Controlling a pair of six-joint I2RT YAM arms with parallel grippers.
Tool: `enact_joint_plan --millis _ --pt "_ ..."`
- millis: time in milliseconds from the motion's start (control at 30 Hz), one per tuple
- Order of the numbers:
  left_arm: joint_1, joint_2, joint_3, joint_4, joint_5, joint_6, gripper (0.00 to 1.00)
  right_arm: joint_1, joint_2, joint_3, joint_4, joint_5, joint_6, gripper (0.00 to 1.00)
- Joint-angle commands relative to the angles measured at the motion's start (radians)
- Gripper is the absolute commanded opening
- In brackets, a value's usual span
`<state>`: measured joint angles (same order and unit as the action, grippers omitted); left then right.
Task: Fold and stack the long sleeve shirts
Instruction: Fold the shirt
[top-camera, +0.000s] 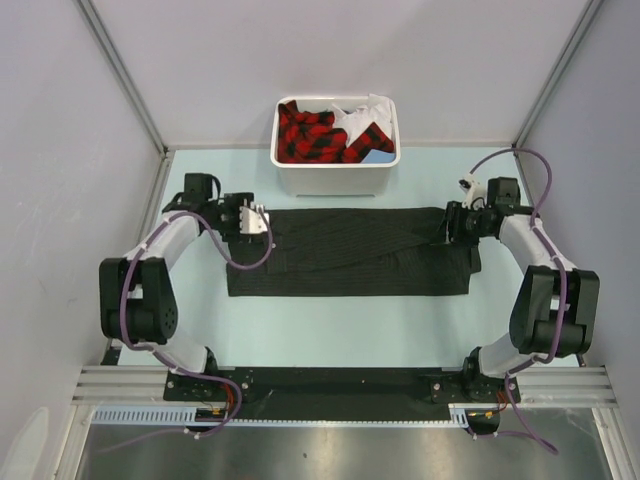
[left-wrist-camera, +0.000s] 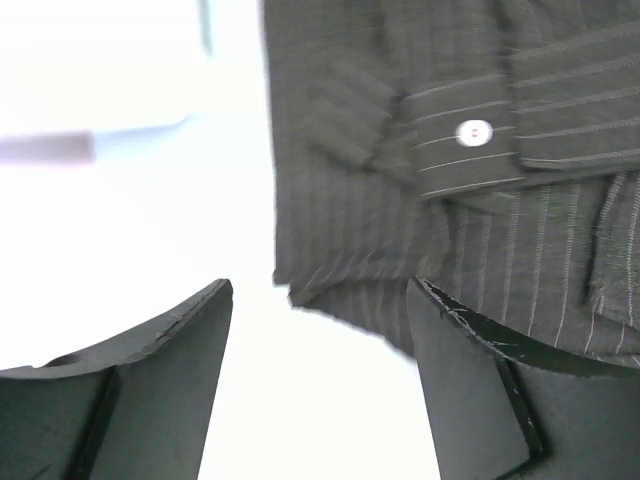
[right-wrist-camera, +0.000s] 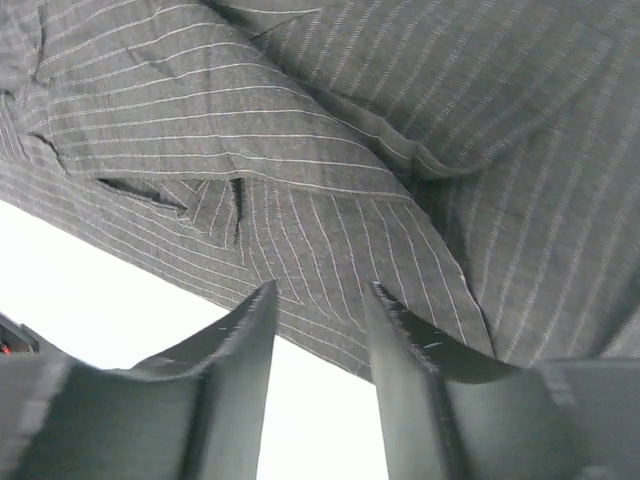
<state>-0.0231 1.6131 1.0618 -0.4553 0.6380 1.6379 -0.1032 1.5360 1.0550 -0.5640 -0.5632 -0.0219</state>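
A black pinstriped long sleeve shirt (top-camera: 350, 255) lies folded into a wide flat band across the middle of the table. My left gripper (top-camera: 268, 224) is open at the shirt's upper left corner; in the left wrist view (left-wrist-camera: 320, 300) a cuff with a white button (left-wrist-camera: 474, 132) lies just ahead of the fingers, and nothing is held. My right gripper (top-camera: 447, 224) is open over the shirt's upper right corner; in the right wrist view (right-wrist-camera: 320, 300) the striped cloth (right-wrist-camera: 330, 180) lies just beyond the fingertips.
A white bin (top-camera: 336, 178) stands at the back centre, just behind the shirt, holding red-and-black plaid cloth (top-camera: 310, 135) and white cloth (top-camera: 362, 110). Grey walls close in the table on both sides.
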Motion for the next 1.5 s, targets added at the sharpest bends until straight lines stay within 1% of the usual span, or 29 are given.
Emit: enact_joint_plan --millis 0,67,100,200,267,333,400,433,467,500,600,667,700,767,867,933,967,1033,1067,1100,1133,1200,1233,1267,1333,1367,1433,1467 --pt "-0.011 -0.113 0.023 -0.105 0.017 -0.283 0.76 -0.075 -0.034 -0.015 -0.045 0.057 0.010 0.48" --pt "-0.026 -0.160 -0.023 -0.106 0.019 -0.328 0.77 -0.127 -0.031 -0.018 -0.057 0.011 -0.001 0.49" --pt "-0.031 -0.173 -0.034 -0.108 0.022 -0.378 0.77 -0.168 -0.033 -0.018 -0.059 0.003 -0.007 0.49" --pt "-0.044 -0.206 -0.059 -0.144 0.043 -0.421 0.76 -0.228 -0.040 -0.027 -0.083 -0.038 -0.044 0.47" --pt "-0.072 -0.226 -0.080 -0.169 0.046 -0.420 0.74 -0.262 -0.040 -0.042 -0.106 -0.037 -0.035 0.43" --pt "-0.106 -0.242 -0.117 -0.187 0.019 -0.380 0.73 -0.317 -0.033 -0.058 -0.140 -0.032 0.005 0.42" --pt "-0.150 -0.269 -0.143 -0.189 0.008 -0.333 0.72 -0.329 -0.031 -0.070 -0.134 0.003 0.017 0.41" --pt "-0.173 -0.277 -0.161 -0.184 0.008 -0.323 0.72 -0.348 -0.028 -0.072 -0.131 -0.030 0.017 0.41" --pt "-0.182 -0.285 -0.164 -0.178 0.006 -0.317 0.72 -0.349 -0.021 -0.066 -0.126 -0.044 0.057 0.41" --pt "-0.189 -0.285 -0.164 -0.174 0.005 -0.317 0.72 -0.345 0.022 -0.058 -0.137 -0.034 0.074 0.44" --pt "-0.196 -0.263 -0.139 -0.163 0.002 -0.332 0.72 -0.332 0.128 -0.016 -0.210 -0.024 0.080 0.48" --pt "-0.196 -0.246 -0.117 -0.143 -0.011 -0.371 0.71 -0.331 0.118 -0.047 -0.183 0.003 0.095 0.51" --pt "-0.196 -0.230 -0.097 -0.131 -0.012 -0.384 0.71 -0.331 0.124 -0.056 -0.180 -0.015 0.100 0.54" --pt "-0.196 -0.217 -0.076 -0.125 -0.009 -0.421 0.71 -0.302 0.136 -0.084 -0.166 -0.020 0.118 0.55" --pt "-0.196 -0.208 -0.042 -0.125 -0.009 -0.443 0.72 -0.262 0.144 -0.110 -0.131 0.015 0.126 0.54" --pt "-0.196 -0.219 -0.037 -0.125 -0.008 -0.443 0.72 -0.262 0.160 -0.116 -0.114 0.038 0.129 0.48" --pt "-0.196 -0.220 -0.037 -0.126 -0.005 -0.443 0.72 -0.271 0.170 -0.113 -0.102 0.060 0.129 0.37" --pt "-0.196 -0.234 -0.045 -0.134 -0.003 -0.440 0.72 -0.289 0.203 -0.073 -0.102 0.092 0.123 0.25" --pt "-0.196 -0.239 -0.048 -0.141 0.000 -0.434 0.73 -0.305 0.217 -0.053 -0.109 0.149 0.120 0.17" --pt "-0.196 -0.240 -0.049 -0.160 0.008 -0.429 0.73 -0.314 0.234 -0.026 -0.111 0.170 0.105 0.03" --pt "-0.198 -0.240 -0.049 -0.172 0.015 -0.425 0.73 -0.325 0.251 0.029 -0.112 0.187 0.099 0.00" --pt "-0.196 -0.237 -0.043 -0.193 0.034 -0.429 0.74 -0.337 0.315 0.106 -0.103 0.220 0.082 0.00" --pt "-0.198 -0.234 -0.042 -0.197 0.038 -0.443 0.74 -0.336 0.343 0.194 -0.102 0.229 0.059 0.00" --pt "-0.199 -0.223 -0.036 -0.197 0.040 -0.454 0.74 -0.334 0.398 0.238 -0.093 0.241 0.047 0.00" --pt "-0.201 -0.203 -0.010 -0.192 0.042 -0.507 0.74 -0.314 0.456 0.328 -0.077 0.259 0.025 0.00" --pt "-0.201 -0.178 0.003 -0.191 0.040 -0.529 0.73 -0.306 0.516 0.423 -0.068 0.273 -0.002 0.00" --pt "-0.202 -0.156 0.032 -0.192 0.045 -0.576 0.73 -0.274 0.581 0.532 -0.038 0.273 -0.051 0.00" --pt "-0.205 -0.145 0.035 -0.192 0.046 -0.582 0.73 -0.261 0.611 0.644 -0.037 0.275 -0.078 0.00"
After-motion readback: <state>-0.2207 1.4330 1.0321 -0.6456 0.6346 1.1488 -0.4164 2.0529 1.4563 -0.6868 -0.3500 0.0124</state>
